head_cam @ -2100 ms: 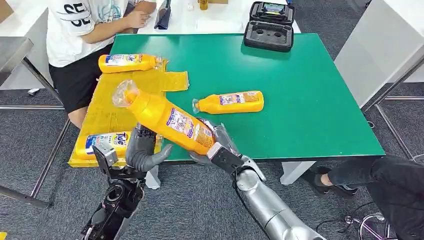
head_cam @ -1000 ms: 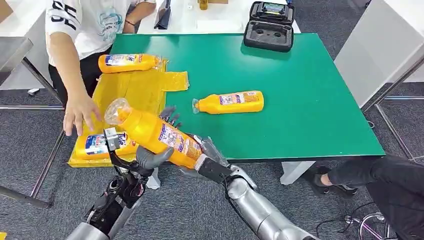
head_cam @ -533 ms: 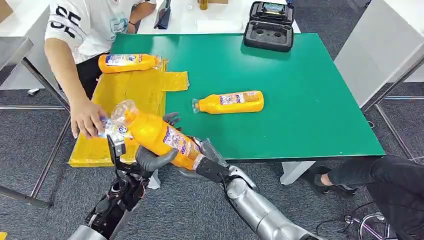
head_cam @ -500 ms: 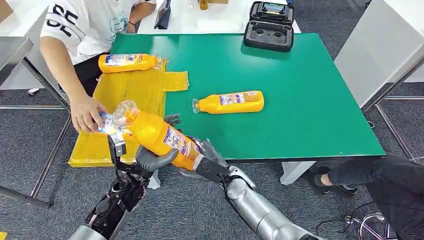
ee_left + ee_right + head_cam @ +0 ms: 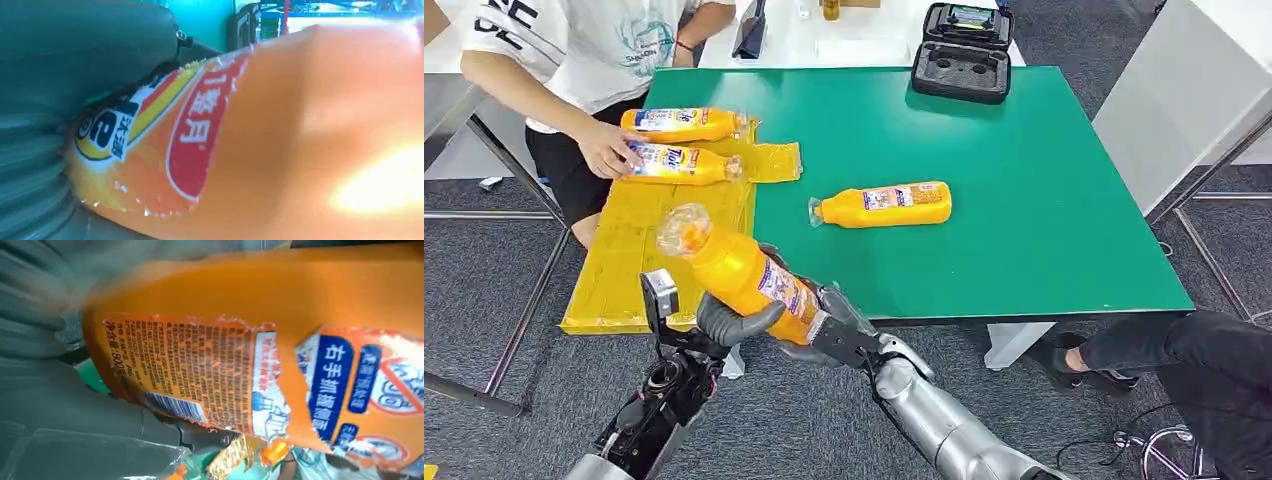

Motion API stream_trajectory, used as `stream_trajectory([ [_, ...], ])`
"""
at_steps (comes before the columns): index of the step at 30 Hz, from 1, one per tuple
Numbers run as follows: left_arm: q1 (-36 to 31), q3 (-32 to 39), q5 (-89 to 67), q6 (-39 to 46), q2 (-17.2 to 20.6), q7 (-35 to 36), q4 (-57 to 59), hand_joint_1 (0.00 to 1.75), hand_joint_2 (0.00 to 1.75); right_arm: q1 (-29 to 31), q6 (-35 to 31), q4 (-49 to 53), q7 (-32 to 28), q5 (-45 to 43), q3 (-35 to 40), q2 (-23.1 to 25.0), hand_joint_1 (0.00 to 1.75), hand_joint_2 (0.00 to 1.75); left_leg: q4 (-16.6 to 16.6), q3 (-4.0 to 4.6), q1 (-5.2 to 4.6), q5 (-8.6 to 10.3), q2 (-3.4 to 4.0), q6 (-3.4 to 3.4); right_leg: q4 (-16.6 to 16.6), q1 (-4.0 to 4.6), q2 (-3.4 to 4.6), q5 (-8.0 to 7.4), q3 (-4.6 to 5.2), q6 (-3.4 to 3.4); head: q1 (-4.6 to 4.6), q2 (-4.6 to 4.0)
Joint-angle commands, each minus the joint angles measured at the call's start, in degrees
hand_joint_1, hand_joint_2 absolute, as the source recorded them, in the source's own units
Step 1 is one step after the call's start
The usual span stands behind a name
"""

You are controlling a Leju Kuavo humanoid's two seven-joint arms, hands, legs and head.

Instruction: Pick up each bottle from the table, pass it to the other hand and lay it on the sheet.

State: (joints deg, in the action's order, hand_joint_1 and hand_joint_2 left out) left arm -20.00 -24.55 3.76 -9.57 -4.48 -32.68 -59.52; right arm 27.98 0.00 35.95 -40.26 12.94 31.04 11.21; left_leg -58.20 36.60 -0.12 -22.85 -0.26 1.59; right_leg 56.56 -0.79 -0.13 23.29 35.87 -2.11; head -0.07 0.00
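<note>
While the held bottle (image 5: 742,277) hangs tilted over the table's near edge, right hand (image 5: 832,325) grasps its base and left hand (image 5: 729,318) wraps its middle | since a second ago a person's hand (image 5: 606,150) moved one bottle (image 5: 679,163) up the sheet (image 5: 639,250), so room is free | fingers mostly hidden; handover stage unclear

I see a glossy orange plastic bottle (image 5: 744,280) with a torn paper label, a matt green worktop (image 5: 1024,200), a shiny yellow plastic sheet (image 5: 654,230), and brushed silver metal arms.
</note>
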Motion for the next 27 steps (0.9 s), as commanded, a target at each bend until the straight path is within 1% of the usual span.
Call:
stream_trajectory([
  [1, -1.2, 0.5, -0.1, 0.8, 1.1, 0.7, 0.4, 1.75, 1.75, 3.2, -1.1, -4.5, 0.3, 0.7, -0.2, -0.2, 0.0, 0.0, 0.0, -0.14, 0.01, -0.05, 0.04, -0.05, 0.0, 0.02, 0.03, 0.04, -0.12, 0.05, -0.02, 0.0],
  [2, -1.2, 0.6, -0.2, 1.0, 1.2, 0.8, 0.5, 1.75, 1.75, 3.3, -1.3, -4.3, 0.3, 0.6, -0.5, -0.3, 0.0, 0.0, 0.0, -0.28, 0.04, -0.13, 0.06, -0.09, 0.0, 0.04, 0.04, 0.11, -0.27, 0.08, -0.02, 0.0],
  [4, -1.2, 1.4, -0.3, 1.8, 1.4, 0.9, 0.5, 1.75, 1.75, 3.6, -1.4, -3.4, 0.3, 0.5, -1.2, -1.1, 0.0, 0.0, 0.0, -0.13, 0.02, -0.04, 0.03, -0.05, 0.0, 0.02, 0.02, 0.03, -0.12, 0.05, -0.02, 0.0],
  [5, -1.2, 1.7, -0.5, 2.3, 1.5, 0.9, 0.5, 1.75, 1.75, 3.7, -1.5, -3.0, 0.3, 0.6, -1.3, -1.4, 0.0, 0.0, 0.0, -0.3, 0.05, -0.12, 0.06, -0.09, 0.0, 0.05, 0.04, 0.1, -0.28, 0.09, -0.02, 0.0],
  [7, -1.2, 2.4, -0.4, 2.6, 1.7, 0.9, 0.4, 1.75, 1.75, 3.8, -1.4, -2.3, 0.3, 0.7, -1.8, -2.1, 0.0, 0.0, 0.0, -0.15, 0.02, -0.06, 0.04, -0.06, 0.0, 0.02, 0.03, 0.05, -0.14, 0.05, -0.02, 0.0],
  [8, -1.3, 3.0, -1.1, 4.0, 1.8, 0.8, 0.5, 1.75, 1.75, 3.7, -1.9, -1.4, 0.3, 1.3, -1.7, -2.5, 0.0, 0.0, 0.0, -0.26, 0.04, -0.11, 0.04, -0.09, 0.0, 0.04, 0.02, 0.1, -0.25, 0.08, -0.02, 0.0],
  [10, -1.9, 3.9, -1.5, 5.2, 2.2, 0.8, 1.0, 1.75, 1.75, 3.8, -2.4, -0.3, 0.3, 1.9, -1.9, -3.3, 0.0, 0.0, 0.0, -0.11, 0.01, -0.04, 0.02, -0.05, 0.0, 0.01, 0.01, 0.04, -0.1, 0.04, -0.02, 0.0],
  [11, -2.4, 4.4, -2.1, 6.2, 2.4, 0.4, 1.8, 1.75, 1.75, 3.7, -2.6, 0.7, 0.3, 2.3, -2.1, -3.8, 0.0, 0.0, 0.0, -0.22, 0.05, -0.11, 0.04, -0.08, 0.0, 0.06, 0.02, 0.09, -0.23, 0.07, -0.02, 0.0],
  [13, -3.2, 5.2, -2.8, 7.6, 3.0, 0.0, 2.7, 1.75, 1.75, 3.8, -2.5, 2.2, 0.4, 2.3, -2.5, -4.7, 0.0, 0.0, 0.0, -0.11, 0.02, -0.04, 0.01, -0.05, 0.0, 0.02, 0.0, 0.04, -0.11, 0.04, -0.02, 0.0],
  [14, -3.6, 5.7, -2.9, 8.0, 3.0, -0.1, 3.5, 1.75, 1.75, 3.7, -2.3, 3.2, 0.5, 2.3, -2.9, -5.0, 0.0, 0.0, 0.0, -0.25, 0.04, -0.11, 0.0, -0.09, 0.0, 0.04, -0.01, 0.11, -0.25, 0.07, -0.02, 0.0],
  [16, -4.8, 6.6, -4.1, 10.2, 3.7, -1.0, 4.8, 1.75, 1.75, 3.6, -2.1, 5.7, 0.6, 2.2, -3.7, -5.9, 0.0, 0.0, 0.0, -0.11, 0.01, -0.03, -0.03, -0.06, 0.0, 0.02, -0.04, 0.06, -0.11, 0.05, -0.04, 0.0],
  [17, -5.5, 7.5, -4.6, 12.3, 3.9, -1.0, 5.6, 1.75, 1.75, 3.7, -1.4, 6.5, 0.6, 1.5, -4.4, -6.2, 0.0, 0.0, 0.0, -0.27, 0.07, -0.12, -0.01, -0.1, 0.0, 0.07, -0.03, 0.12, -0.28, 0.09, 0.0, 0.0],
  [19, -6.9, 8.5, -4.6, 12.6, 4.2, -1.5, 7.7, 1.75, 1.75, 3.5, -0.2, 8.3, 1.3, 1.0, -4.9, -6.8, 0.0, 0.0, 0.0, -0.15, 0.04, -0.05, -0.04, -0.08, 0.0, 0.04, -0.05, 0.07, -0.16, 0.07, -0.02, 0.0],
  [21, -7.7, 9.6, -5.9, 15.7, 4.6, -1.8, 9.0, 1.75, 1.75, 3.3, 0.2, 9.1, 1.4, 0.6, -5.4, -7.3, 0.0, 0.0, 0.0, -0.16, 0.03, -0.04, -0.02, -0.07, 0.0, 0.04, -0.03, 0.07, -0.16, 0.07, 0.0, 0.0],
  [22, -7.9, 9.8, -5.8, 15.6, 4.8, -1.7, 9.2, 1.75, 1.75, 3.3, 0.3, 9.1, 1.4, 0.5, -5.5, -7.4, 0.0, 0.0, 0.0, -0.11, 0.03, -0.02, 0.0, -0.06, 0.0, 0.04, -0.01, 0.03, -0.11, 0.05, -0.02, 0.0],
  [23, -8.3, 10.1, -7.4, 18.4, 5.0, -2.5, 10.1, 1.75, 1.75, 3.0, 0.3, 9.6, 1.4, 0.4, -5.6, -7.6, 0.0, 0.0, 0.0, -0.26, 0.05, -0.07, -0.04, -0.09, 0.0, 0.06, -0.05, 0.1, -0.27, 0.08, -0.02, 0.0],
  [25, -9.1, 10.5, -8.5, 19.7, 5.6, -2.6, 11.1, 1.75, 1.75, 2.5, 0.3, 10.0, 1.4, 0.3, -5.8, -7.9, 0.0, 0.0, 0.0, -0.13, 0.02, -0.01, -0.04, -0.06, 0.0, 0.03, -0.06, 0.05, -0.14, 0.05, -0.02, 0.0],
  [26, -9.9, 10.5, -10.2, 21.3, 6.0, -2.8, 12.6, 1.75, 1.75, 2.0, 0.2, 10.8, 1.5, 0.2, -6.0, -8.2, 0.0, 0.0, 0.0, -0.34, 0.1, -0.11, -0.03, -0.12, 0.0, 0.1, -0.05, 0.14, -0.36, 0.1, -0.02, 0.0],
  [27, -10.7, 10.5, -11.1, 21.8, 6.2, -2.6, 13.7, 1.75, 1.75, 1.5, 0.2, 11.5, 1.5, 0.2, -6.1, -8.4, 0.0, 0.0, 0.0, -0.2, 0.04, -0.04, -0.04, -0.07, 0.0, 0.04, -0.06, 0.09, -0.21, 0.06, -0.02, 0.0],
])
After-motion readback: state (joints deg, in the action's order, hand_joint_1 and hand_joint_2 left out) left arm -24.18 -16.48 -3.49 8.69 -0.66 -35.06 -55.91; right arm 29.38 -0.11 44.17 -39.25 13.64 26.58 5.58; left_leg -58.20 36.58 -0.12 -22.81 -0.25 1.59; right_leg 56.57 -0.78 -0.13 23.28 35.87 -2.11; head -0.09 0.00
